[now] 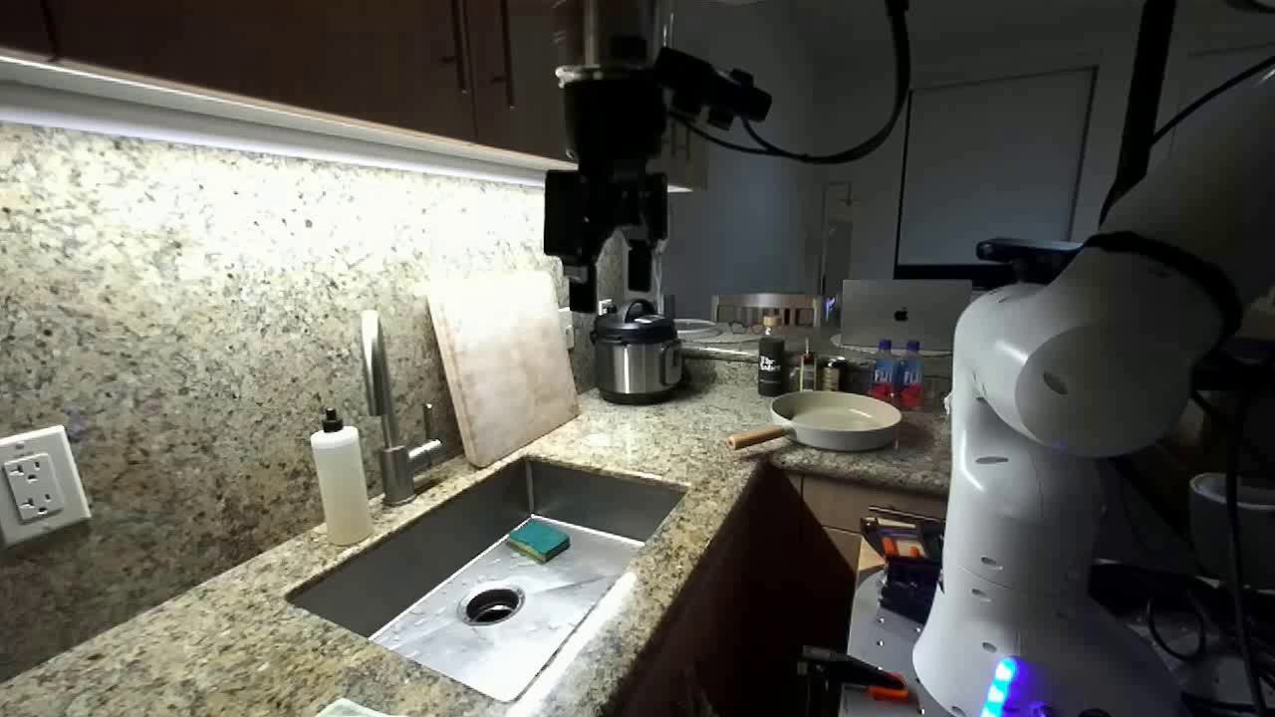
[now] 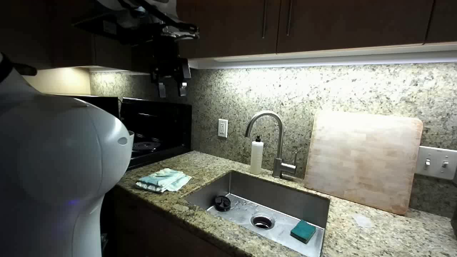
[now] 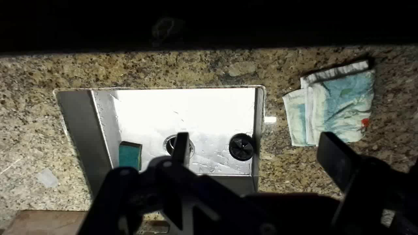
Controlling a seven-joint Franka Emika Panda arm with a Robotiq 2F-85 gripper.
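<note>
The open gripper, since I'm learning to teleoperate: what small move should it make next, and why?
I'd probably lower the open gripper slightly toward the black disc: the gripper hangs empty, well above the counter, and the wrist view shows the disc in the sink, framed between the fingers.

Rounded white arm (image 1: 1056, 368); black gripper (image 1: 612, 283)

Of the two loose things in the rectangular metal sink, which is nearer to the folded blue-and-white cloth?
The round black disc with radial slits; the rectangular green sponge lies past the drain hole, farther away.
</note>
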